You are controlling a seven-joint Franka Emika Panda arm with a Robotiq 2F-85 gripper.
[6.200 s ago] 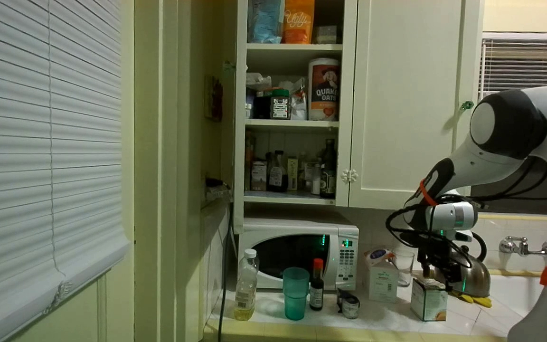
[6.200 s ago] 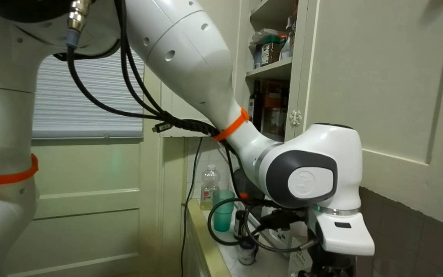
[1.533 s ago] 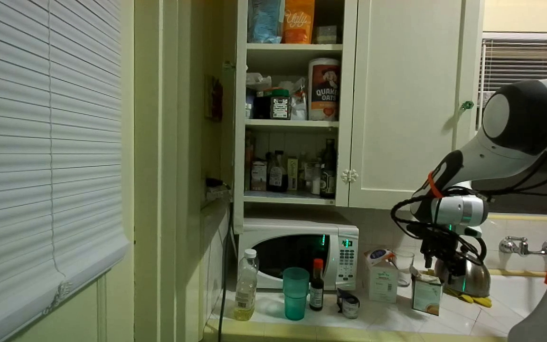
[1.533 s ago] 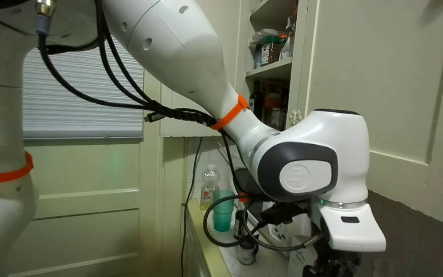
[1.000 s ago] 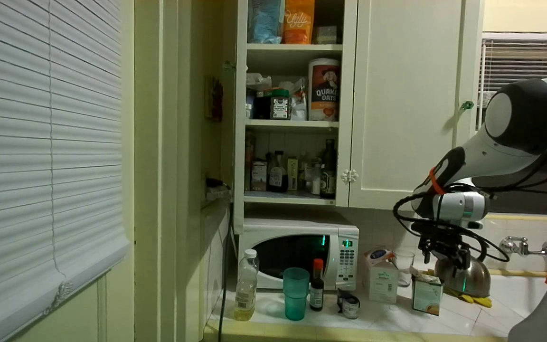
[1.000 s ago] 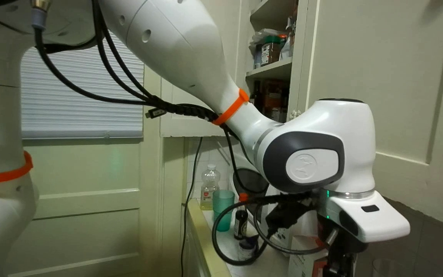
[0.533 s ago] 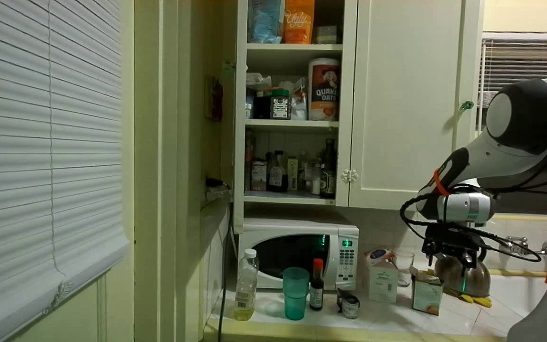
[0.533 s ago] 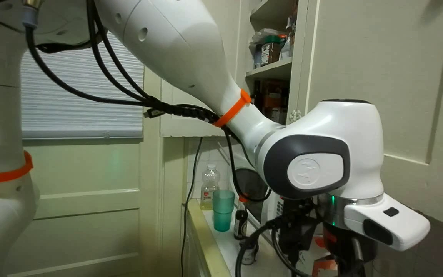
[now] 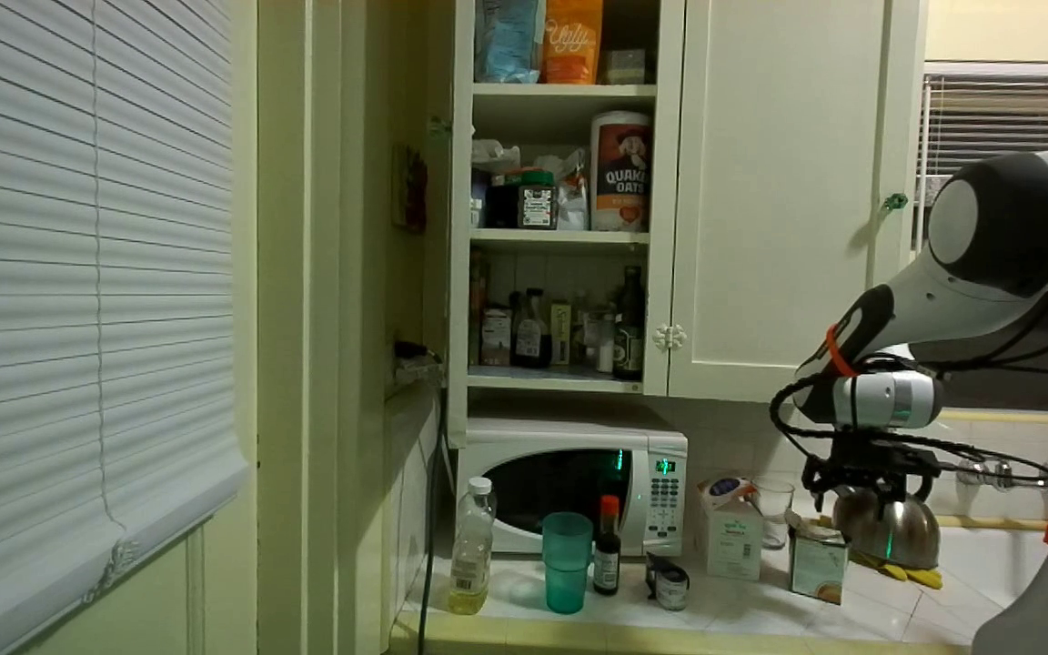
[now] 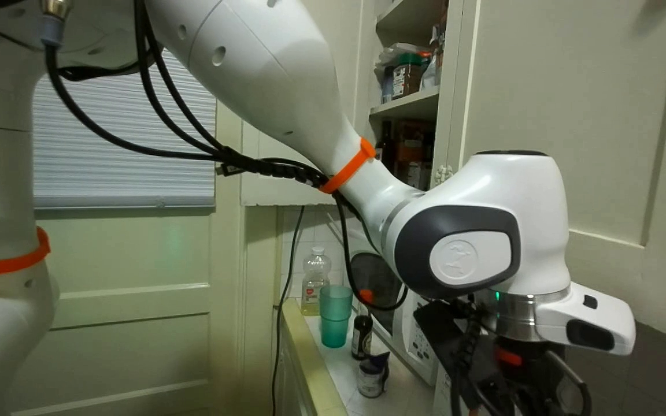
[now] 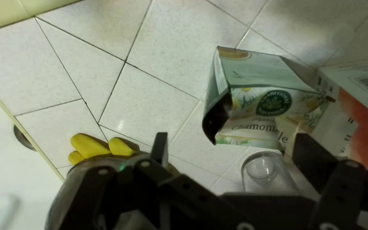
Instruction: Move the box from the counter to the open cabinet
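On the tiled table point(image 9: 738, 611), in an exterior view, sits the box point(image 9: 819, 569), greenish face toward me. End effector point(image 9: 856, 500) hangs above it and somewhat right in the picture, apart from the box top; offset in depth hard to judge from here. Kettle point(image 9: 906, 539) just right of the box, partly covered by the end effector in the picture. White carton point(image 9: 733, 546) just left of the box, glass point(image 9: 776, 514) behind, between the two. Cabinet point(image 9: 670, 200) up and left, well apart from the box, its shelf side open and stocked.

In an exterior view, arm point(image 10: 269, 86) slopes from upper left; end effector low and right, partly cut off by the bottom edge, so its spread is unclear there. Teal cup point(image 10: 335, 318), red-capped bottle point(image 10: 362, 335) and small jar point(image 10: 371, 381) sit on the table, left of it in the picture.

Wrist view, looking down: fingers point(image 11: 161, 145) spread wide, box ungripped. Box shows between them in the picture but mostly beyond their tips, nearer the picture-right finger, so off-centre. Face with "Chamomile" print toward the camera, dark gap along its picture-left edge. Carton borders the box's right end in the picture; touching or not, can't say. Glass just below the box in the picture. Kettle partly behind the picture-left finger, something yellow point(image 11: 89, 147) beside it. Table tiles show between that finger and the box.
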